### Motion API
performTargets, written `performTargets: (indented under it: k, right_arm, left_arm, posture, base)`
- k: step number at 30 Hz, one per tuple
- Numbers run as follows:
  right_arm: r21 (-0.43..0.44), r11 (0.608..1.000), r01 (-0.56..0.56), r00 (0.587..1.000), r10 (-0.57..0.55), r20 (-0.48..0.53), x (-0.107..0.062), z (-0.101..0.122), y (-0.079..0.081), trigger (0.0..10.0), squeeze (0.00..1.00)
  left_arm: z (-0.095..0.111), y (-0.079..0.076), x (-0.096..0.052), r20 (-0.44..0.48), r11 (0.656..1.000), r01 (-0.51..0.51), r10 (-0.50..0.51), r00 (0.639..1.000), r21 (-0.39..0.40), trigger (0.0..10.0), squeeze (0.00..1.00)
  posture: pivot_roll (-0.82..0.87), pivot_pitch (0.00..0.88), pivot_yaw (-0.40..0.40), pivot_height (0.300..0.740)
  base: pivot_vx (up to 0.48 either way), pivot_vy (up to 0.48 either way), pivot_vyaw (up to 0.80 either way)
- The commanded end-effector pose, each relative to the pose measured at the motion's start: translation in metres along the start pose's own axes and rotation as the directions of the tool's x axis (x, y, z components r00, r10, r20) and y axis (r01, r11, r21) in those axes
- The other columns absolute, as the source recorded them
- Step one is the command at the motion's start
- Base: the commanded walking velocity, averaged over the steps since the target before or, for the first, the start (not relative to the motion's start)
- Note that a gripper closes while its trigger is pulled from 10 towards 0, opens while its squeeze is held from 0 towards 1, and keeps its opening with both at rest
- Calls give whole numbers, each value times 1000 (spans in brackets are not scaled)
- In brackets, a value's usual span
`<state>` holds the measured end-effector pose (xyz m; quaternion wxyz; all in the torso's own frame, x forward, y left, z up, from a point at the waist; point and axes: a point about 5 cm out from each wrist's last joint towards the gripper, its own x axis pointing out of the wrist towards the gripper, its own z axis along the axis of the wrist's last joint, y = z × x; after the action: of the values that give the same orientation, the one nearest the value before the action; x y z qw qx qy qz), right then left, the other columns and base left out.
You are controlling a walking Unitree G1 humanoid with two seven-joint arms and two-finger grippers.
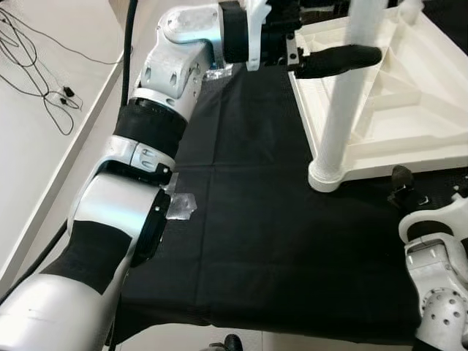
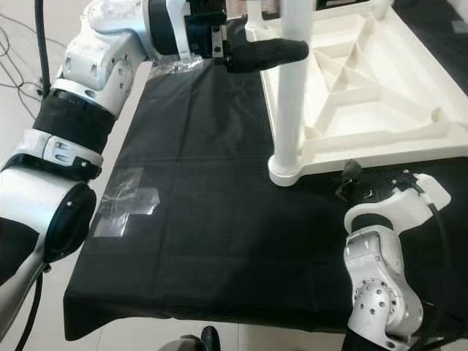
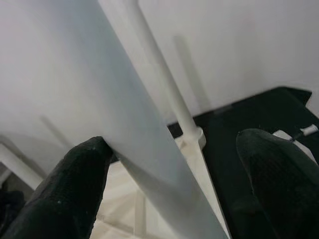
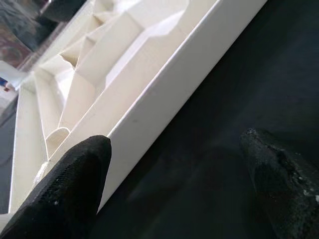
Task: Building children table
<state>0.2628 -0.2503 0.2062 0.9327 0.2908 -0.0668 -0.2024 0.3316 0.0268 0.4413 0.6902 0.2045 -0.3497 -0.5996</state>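
No brand, label or legible writing on any surface.

Landmark: the white moulded-plastic table top [image 2: 380, 95], lying upside down on the matte black cloth [image 2: 219, 219], ribbed underside facing up with triangular webbing between smooth walls. At its near left corner a smooth white cylindrical leg [image 2: 289, 95] stands upright, its flared round foot seated in the corner socket.

The left gripper [image 2: 267, 53], long black rubbery fingers on a silver jointed arm, sits at that leg, well above the corner. One finger [image 3: 75, 184] touches the leg's side; the other finger stands apart from it with an open gap, so the grip is loose and spread, not clamped.

The right gripper [image 4: 174, 184] hovers low just beside the near wall of the table top, over the cloth. Its textured black fingers are spread wide with nothing between them; one fingertip [image 4: 75, 174] lies close to the wall, contact not clear.

A crinkled piece of clear tape [image 2: 128, 201] is stuck on the cloth, well left of the table top. Thin black cables [image 1: 36, 66] hang looped against the pale wall, far left of the table top.
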Motion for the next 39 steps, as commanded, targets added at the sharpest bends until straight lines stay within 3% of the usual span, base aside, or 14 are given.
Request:
performTargets:
  k: [1,8,10,11,14,18,21,22,24,27,29,34,35,39]
  right_arm:
    - [6,1000,-21,1000,21,-21,0,-5,0,10000,0]
    - [-40,994,-106,994,105,-26,2,-6,10,10000,0]
    - [-67,985,-162,987,160,-26,2,-7,18,10000,0]
    - [-67,985,-162,987,160,-26,2,-7,18,10000,0]
    - [-79,969,-236,972,235,-23,3,-5,31,10000,0]
    - [-89,959,-268,963,267,-23,4,-6,38,10000,0]
    - [-90,954,-286,958,285,-25,4,-6,42,10000,0]
    - [-98,949,-300,954,299,-23,3,-6,45,10000,0]
    - [-98,949,-300,954,299,-23,3,-6,45,10000,0]
    - [-106,946,-305,952,304,-23,2,-6,45,10000,0]
    - [-110,947,-302,953,301,-24,2,-6,44,10000,0]
    - [-115,947,-299,954,299,-22,2,-4,43,10000,0]
    - [-117,946,-303,953,302,-20,1,-4,43,10000,0]
    - [-118,945,-305,952,305,-19,0,-3,44,10000,0]
  left_arm:
    - [1,4,-10,8,999,-41,41,999,5,10000,0]
    - [-13,3,-30,19,964,-264,265,964,-38,10000,0]
    - [-28,-3,-41,-5,909,-411,412,911,-61,10000,0]
    - [-28,-3,-41,-5,909,-411,412,911,-61,10000,0]
    - [-60,-25,-55,-74,827,-558,553,830,-68,10000,0]
    - [-77,-41,-55,-105,809,-576,566,817,-117,10000,0]
    - [-87,-53,-53,-114,810,-561,550,828,-168,10000,0]
    - [-91,-62,-49,-106,814,-536,526,844,-224,10000,0]
    - [-91,-62,-49,-106,814,-536,526,844,-224,10000,0]
    - [-90,-70,-42,-71,835,-461,462,884,-300,10000,0]
    - [-92,-70,-43,-80,836,-459,457,886,-300,10000,0]
    - [-102,-62,-51,-160,804,-545,521,838,-236,10000,0]
    - [-109,-52,-55,-217,766,-618,581,784,-180,10000,0]
    - [-117,-48,-55,-247,753,-634,589,769,-178,10000,0]
  posture:
    - [-63,222,149,740]
    - [-71,209,137,740]
    - [-70,206,122,740]
    - [-70,206,122,740]
    - [-74,209,107,740]
    - [-79,211,96,740]
    - [-82,210,94,740]
    - [-94,212,94,740]
    - [-94,212,94,740]
    - [-100,217,97,740]
    - [-103,223,97,740]
    - [-106,232,100,740]
    - [-112,245,104,740]
    - [-117,254,107,740]
  base:
    - [0,0,0]
    - [0,0,0]
    - [0,0,0]
    - [0,0,0]
    - [0,0,0]
    - [0,0,0]
    - [0,0,0]
    - [0,0,0]
    - [0,0,0]
    - [0,0,0]
    - [0,0,0]
    - [0,0,0]
    - [0,0,0]
    - [0,0,0]
